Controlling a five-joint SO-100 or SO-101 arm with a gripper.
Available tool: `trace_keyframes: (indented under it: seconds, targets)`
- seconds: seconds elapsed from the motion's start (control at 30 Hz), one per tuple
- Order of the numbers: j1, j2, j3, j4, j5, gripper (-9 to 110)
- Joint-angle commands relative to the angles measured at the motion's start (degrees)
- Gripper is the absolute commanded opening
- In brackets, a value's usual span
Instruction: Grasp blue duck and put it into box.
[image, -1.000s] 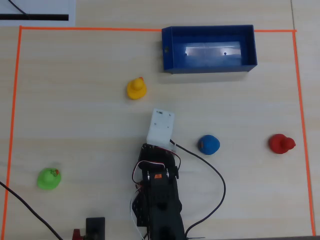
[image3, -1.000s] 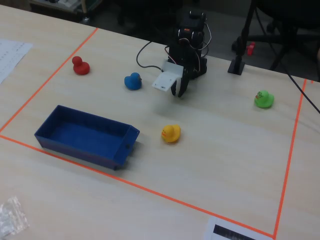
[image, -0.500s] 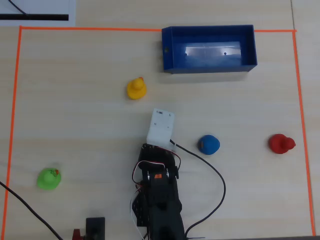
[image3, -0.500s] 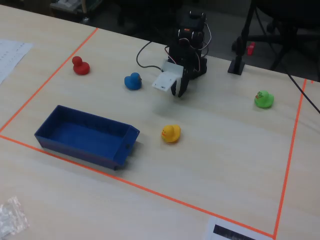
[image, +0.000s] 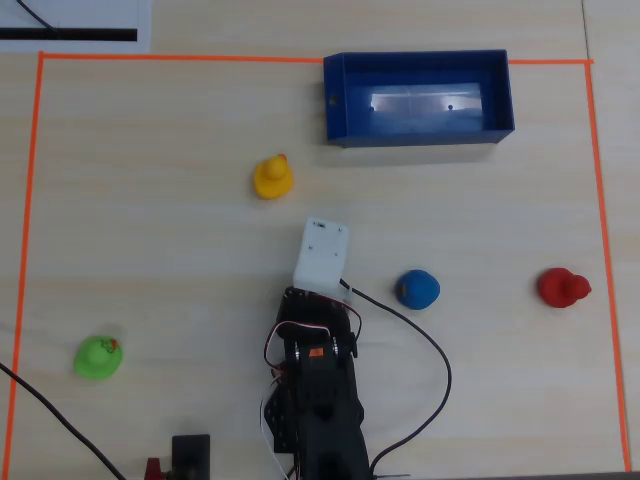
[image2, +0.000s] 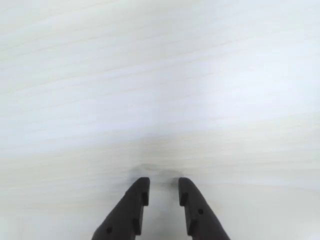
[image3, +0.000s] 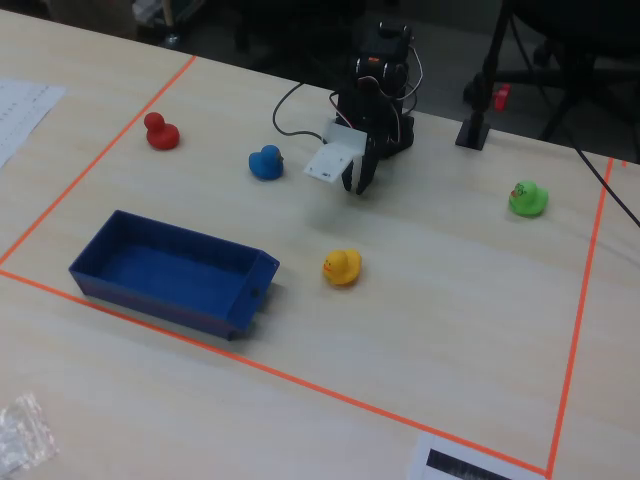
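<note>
The blue duck (image: 417, 289) sits on the pale wooden table to the right of the arm in the overhead view; in the fixed view it (image3: 265, 162) lies left of the gripper. The dark-blue box (image: 335, 100) stands empty at the far edge of the taped area, and near the lower left in the fixed view (image3: 150, 300). My gripper (image3: 358, 180) points down over bare table, apart from the duck. In the wrist view the gripper (image2: 164, 185) shows two black fingers a small gap apart with nothing between them. The duck and box are out of the wrist view.
A yellow duck (image: 272, 177) sits ahead of the arm, a red duck (image: 562, 288) at the far right, a green duck (image: 98, 357) at the lower left. Orange tape (image: 30, 180) borders the work area. A black cable (image: 440, 370) loops right of the arm base.
</note>
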Motion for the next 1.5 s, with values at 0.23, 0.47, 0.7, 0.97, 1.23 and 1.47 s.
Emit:
trace_keyframes:
  seconds: [0.23,0.47,0.7,0.97,1.23,1.47]
  targets:
    - [0.4,-0.7,-0.2,1.3,-0.3,5]
    - [1.4,-0.7,-0.3,-0.1,-1.9,0]
    - [20.2,-23.0,-21.8,-13.7,-4.3,17]
    - [46.2,-42.5,-49.9,-20.6,-11.6,30]
    - [56.1,-41.0,-40.3,-32.7,-19.5,36]
    - [56.8,-39.0,-22.8,-49.0,-24.4,39]
